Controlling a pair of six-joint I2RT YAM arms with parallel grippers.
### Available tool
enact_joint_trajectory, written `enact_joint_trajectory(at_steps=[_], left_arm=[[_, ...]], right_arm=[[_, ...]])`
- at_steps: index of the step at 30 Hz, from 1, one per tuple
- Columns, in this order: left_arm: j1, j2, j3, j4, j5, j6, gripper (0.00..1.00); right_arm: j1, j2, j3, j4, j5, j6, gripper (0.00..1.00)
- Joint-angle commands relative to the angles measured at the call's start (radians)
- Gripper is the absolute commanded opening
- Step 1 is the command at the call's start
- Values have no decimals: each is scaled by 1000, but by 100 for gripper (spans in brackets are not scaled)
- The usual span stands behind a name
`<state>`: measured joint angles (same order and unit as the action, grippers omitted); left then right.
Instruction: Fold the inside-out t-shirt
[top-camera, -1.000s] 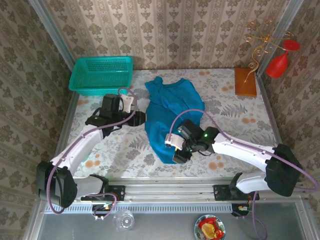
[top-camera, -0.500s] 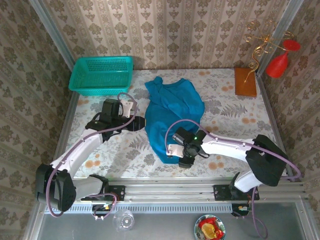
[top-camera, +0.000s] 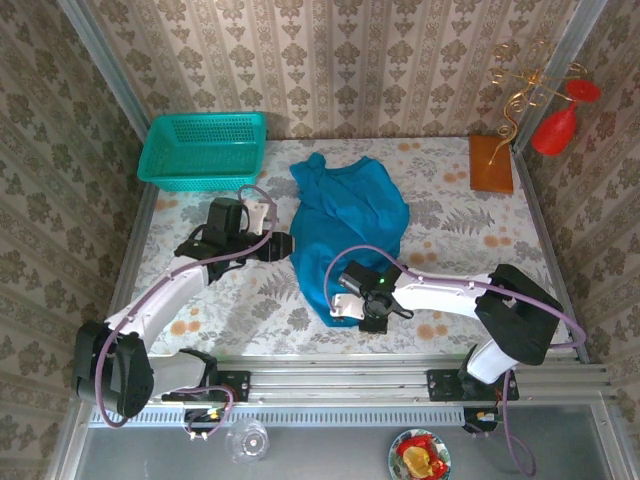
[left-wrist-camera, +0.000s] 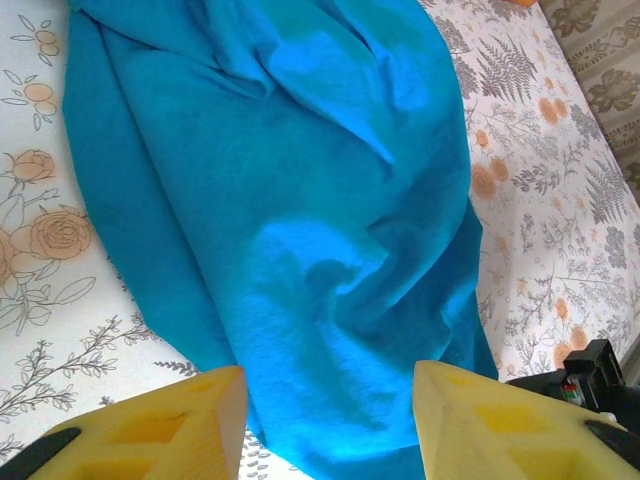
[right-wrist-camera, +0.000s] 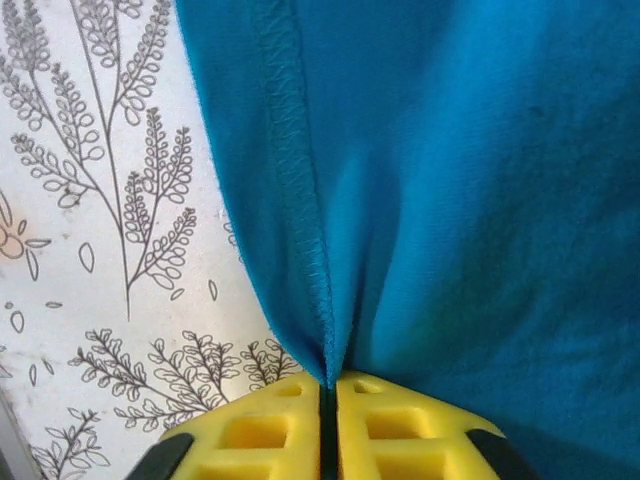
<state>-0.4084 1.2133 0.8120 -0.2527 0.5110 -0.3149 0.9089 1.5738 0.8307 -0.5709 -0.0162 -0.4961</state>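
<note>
right gripper (right-wrist-camera: 328, 392): pressed together, pinching stitched hem of inside-out t-shirt (right-wrist-camera: 450, 200) | left gripper (left-wrist-camera: 325, 420): spread, inside-out t-shirt just ahead of it | floral table (right-wrist-camera: 100, 200) left of right gripper

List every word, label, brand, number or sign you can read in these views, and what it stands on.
No readable text in any view.
The t-shirt is plain, with only a stitched hem in the right wrist view.
The basket, the flowered table cover and the patterned wallpaper carry no lettering.

Floral table (top-camera: 460, 225), teal t-shirt (top-camera: 345, 225), turquoise basket (top-camera: 195, 182), brown board (top-camera: 490, 165)
</note>
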Motion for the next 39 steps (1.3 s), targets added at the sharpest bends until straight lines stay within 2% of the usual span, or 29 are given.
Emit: enact_joint_trajectory(at_steps=[1, 4, 8, 10, 15, 18, 22, 26, 30, 34, 39], left_arm=[[-21, -6, 11, 12, -2, 0, 47], [-43, -11, 16, 8, -12, 25, 47], [-123, -31, 0, 36, -18, 95, 47], [-154, -58, -42, 84, -46, 135, 47], [-219, -143, -164, 261, -35, 179, 47], [-284, -176, -230, 339, -39, 261, 46], [-362, -192, -309, 447, -83, 296, 53], [-407, -186, -359, 540, -92, 279, 61], [-474, -166, -359, 529, -229, 313, 66], [-514, -147, -380, 589, -366, 296, 73], [-566, -91, -364, 653, -449, 302, 74]], right_arm=[[10, 3, 1, -20, -2, -2, 3], [9, -31, 8, -20, -27, 15, 0], [-3, -94, 20, -13, -81, 60, 0], [-40, -125, 23, 9, -146, 113, 0], [-119, -208, 29, 29, -251, 237, 0], [-167, -234, 37, 66, -317, 313, 0], [-237, -239, 46, 101, -406, 421, 0], [-268, -253, 57, 117, -432, 481, 0], [-279, -273, 67, 133, -434, 545, 0], [-281, -279, 78, 133, -446, 588, 0], [-281, -277, 79, 139, -463, 615, 0]])
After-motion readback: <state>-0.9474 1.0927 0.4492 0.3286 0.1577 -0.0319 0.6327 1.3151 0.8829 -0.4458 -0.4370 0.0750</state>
